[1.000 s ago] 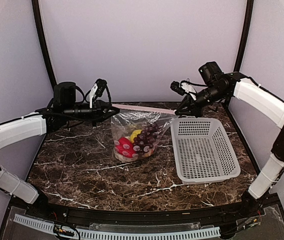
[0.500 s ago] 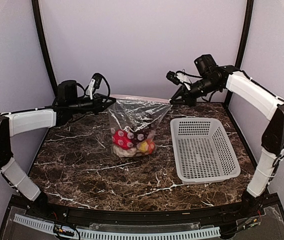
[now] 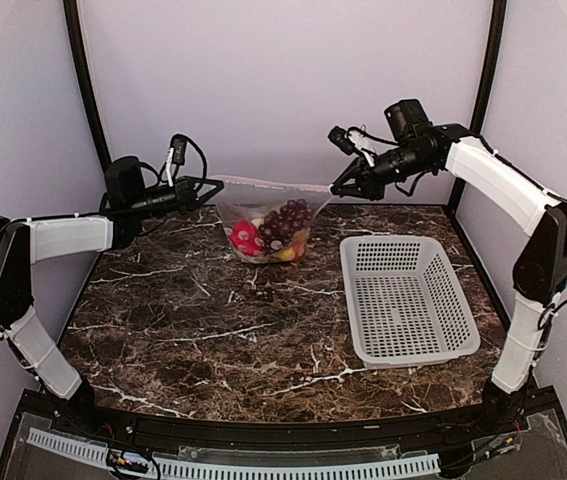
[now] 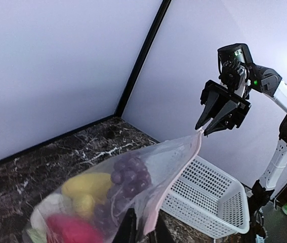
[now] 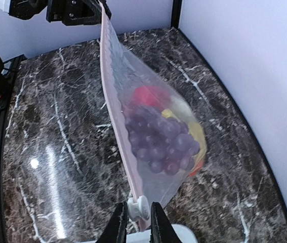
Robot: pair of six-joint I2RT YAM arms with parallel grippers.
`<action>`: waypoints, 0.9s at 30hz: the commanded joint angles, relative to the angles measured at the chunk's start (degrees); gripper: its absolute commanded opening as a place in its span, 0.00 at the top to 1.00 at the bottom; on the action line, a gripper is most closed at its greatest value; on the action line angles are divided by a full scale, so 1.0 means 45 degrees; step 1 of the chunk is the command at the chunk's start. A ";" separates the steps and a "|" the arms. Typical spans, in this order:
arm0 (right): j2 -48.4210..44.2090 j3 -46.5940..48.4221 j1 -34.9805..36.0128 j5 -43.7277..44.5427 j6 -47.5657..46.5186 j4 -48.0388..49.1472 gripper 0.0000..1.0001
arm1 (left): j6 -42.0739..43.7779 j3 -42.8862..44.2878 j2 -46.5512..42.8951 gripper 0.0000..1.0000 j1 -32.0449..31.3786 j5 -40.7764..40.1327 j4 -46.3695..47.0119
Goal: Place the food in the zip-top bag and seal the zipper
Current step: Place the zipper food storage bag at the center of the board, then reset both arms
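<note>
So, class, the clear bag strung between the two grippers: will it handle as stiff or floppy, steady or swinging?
Probably floppy: the bag sags into a pouch below its taut zipper. Likely bottom-heavy: the food bunches at the lowest point, so it may swing. Released by the left gripper or right gripper, it would probably collapse.

A robotics lab cell is being shown: a marble-patterned table (image 3: pixel 213 330) is being enclosed by plain walls (image 3: pixel 283 80) and black posts (image 3: pixel 86 90).

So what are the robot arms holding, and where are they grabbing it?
The zip-top bag, by its zipper strip: left fingers pinch the left end, right fingers the right end.
</note>
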 commanded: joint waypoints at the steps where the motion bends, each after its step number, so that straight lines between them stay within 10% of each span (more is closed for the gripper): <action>1: -0.1715 -0.2098 0.0183 -0.1027 0.0262 0.0606 0.74 | 0.0005 -0.2101 -0.1961 0.78 0.0124 0.0536 -0.0790; 5: -0.1864 -0.2446 0.0521 -0.2028 -0.0062 -0.0886 0.48 | 0.1219 -0.2892 -0.3365 0.53 0.0139 0.0252 -0.3867; 10: -0.2345 -0.2053 0.0265 -0.1934 -0.0044 -0.1988 0.42 | 0.2743 -0.2912 -0.5407 0.39 0.0140 -0.2241 -0.6521; 16: -0.3797 -0.3624 -0.1212 -0.0626 0.1120 -0.0546 0.35 | 0.3450 -0.2075 -0.5906 0.38 0.0140 -0.6009 -0.9019; 21: -0.6139 -0.5422 -0.3364 0.0695 0.2467 0.1561 0.02 | 0.3646 -0.0932 -0.5904 0.39 0.0140 -0.7949 -1.0899; 27: -0.8326 -0.7648 -0.4572 0.3815 0.5351 0.4494 0.01 | 0.3658 -0.0024 -0.6154 0.31 0.0157 -0.8463 -1.1930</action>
